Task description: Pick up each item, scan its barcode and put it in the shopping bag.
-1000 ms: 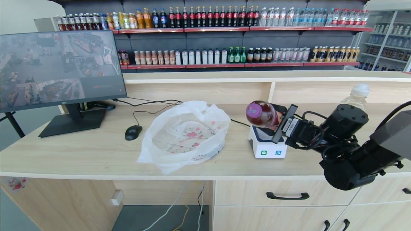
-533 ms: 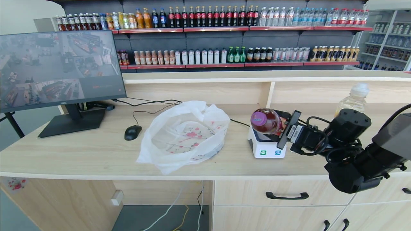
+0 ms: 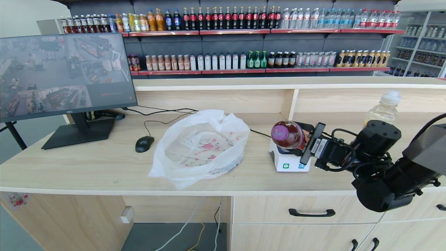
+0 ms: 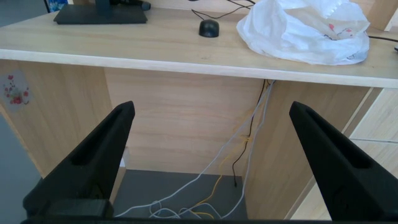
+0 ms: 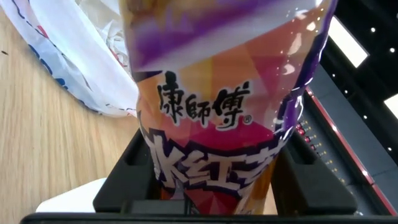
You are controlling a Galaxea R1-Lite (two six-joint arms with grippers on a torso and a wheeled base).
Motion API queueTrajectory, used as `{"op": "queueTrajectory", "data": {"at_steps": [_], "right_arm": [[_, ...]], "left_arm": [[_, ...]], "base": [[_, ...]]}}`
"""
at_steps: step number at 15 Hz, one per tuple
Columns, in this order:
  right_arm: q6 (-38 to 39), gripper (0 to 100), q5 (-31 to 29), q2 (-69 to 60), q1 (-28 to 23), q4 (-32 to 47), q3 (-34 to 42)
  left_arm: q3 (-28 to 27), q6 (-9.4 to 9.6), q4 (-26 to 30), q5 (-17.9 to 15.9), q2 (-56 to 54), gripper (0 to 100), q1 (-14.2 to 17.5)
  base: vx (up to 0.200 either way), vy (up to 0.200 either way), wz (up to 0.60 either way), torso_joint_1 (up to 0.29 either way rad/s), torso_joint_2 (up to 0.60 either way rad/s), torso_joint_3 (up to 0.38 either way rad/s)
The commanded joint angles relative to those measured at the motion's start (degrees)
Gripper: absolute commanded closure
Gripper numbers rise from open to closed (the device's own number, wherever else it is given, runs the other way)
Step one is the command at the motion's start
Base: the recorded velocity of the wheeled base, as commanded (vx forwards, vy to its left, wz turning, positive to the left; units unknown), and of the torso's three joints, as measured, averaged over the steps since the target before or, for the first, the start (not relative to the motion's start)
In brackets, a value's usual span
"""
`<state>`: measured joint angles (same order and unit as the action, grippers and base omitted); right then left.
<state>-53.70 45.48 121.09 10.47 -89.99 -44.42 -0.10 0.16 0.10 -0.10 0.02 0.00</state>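
One bottle is in play in the head view: a dark drink with a purple cap, lying on its side in the right arm's jaws. They are clamped on its body directly over the white scanner on the desk. Over the last second the bottle has come down from a higher hold to sit just above the scanner's top, and in the last half of that it has barely shifted (I read this as the scan itself under way, with the bagging still to come). The shopping bag lies open and slumped just to the robot's left of the scanner. Nothing stands between the two, so the path across looks free. A mouse and a monitor sit further left. A clear bottle stands behind the right arm, apparently next in line. Drink shelves line the wall behind.

In the left wrist view, the left arm's jaws are spread wide and grasp nothing. They hang below the desk's front edge, well apart from the shopping bag and the mouse above, and loose cables dangle under the desk.

In the right wrist view, the bottle is close up, with the black jaws pressed to either side. Beyond it lie the shopping bag and bare desk. Whether the barcode faces the scanner I cannot tell.
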Motion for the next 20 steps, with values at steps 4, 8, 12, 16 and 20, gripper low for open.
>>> {"op": "queueTrajectory", "data": {"at_steps": [4, 8, 12, 16, 20], "right_arm": [[0.0, 100, 0.0, -0.2, 0.1, 0.0, 0.1], [0.2, 100, 0.0, -0.2, 0.2, 0.0, 0.1], [0.7, 100, 0.0, -0.2, 0.2, 0.0, -0.1], [3.7, 100, -1.4, -2.3, 0.6, 0.0, -0.8], [6.8, 100, -2.7, -5.2, 1.7, 0.0, -0.5]], "left_arm": [[0.0, 0.02, 0.0, 0.0, 0.0, 0, 0.0], [0.0, 0.02, 0.0, -0.1, 0.0, 0, 0.0], [0.1, 0.02, 0.0, 0.0, 0.0, 0, 0.0], [0.0, -0.07, 0.0, 0.0, 0.0, 0, 0.0], [0.0, 0.02, 0.0, 0.0, 0.0, 0, 0.0]], "base": [[0.0, 0.0, 0.0, 0.0, 0.0, 0.0], [0.0, 0.0, 0.0, 0.0, 0.0, 0.0], [0.0, 0.0, 0.0, 0.0, 0.0, 0.0], [0.0, 0.0, 0.0, 0.0, 0.0, 0.0], [0.0, 0.0, 0.0, 0.0, 0.0, 0.0]]}}
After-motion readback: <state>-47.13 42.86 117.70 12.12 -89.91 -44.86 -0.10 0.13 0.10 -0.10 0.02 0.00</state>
